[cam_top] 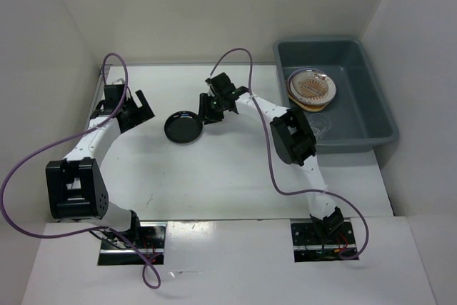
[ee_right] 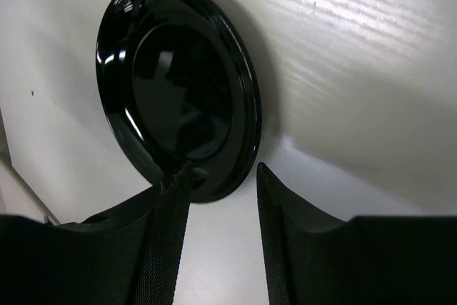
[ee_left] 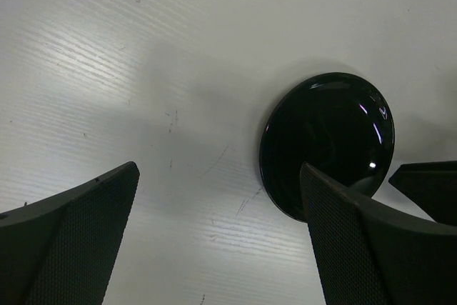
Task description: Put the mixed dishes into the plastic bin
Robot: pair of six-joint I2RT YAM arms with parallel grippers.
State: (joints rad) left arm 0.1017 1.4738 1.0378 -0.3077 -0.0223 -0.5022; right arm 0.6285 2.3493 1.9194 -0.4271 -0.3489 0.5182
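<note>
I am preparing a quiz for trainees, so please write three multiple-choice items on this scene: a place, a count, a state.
1. Relative to the plastic bin, the small black dish lies: A inside; B outside, on the table; C on its rim.
2. Dishes on the table: A one; B two; C three.
3. The left claw is: A open; B shut; C gripping a cup.
Answers: B, it rests on the white table; A, only that dish lies there; A, its fingers stand wide apart.
</note>
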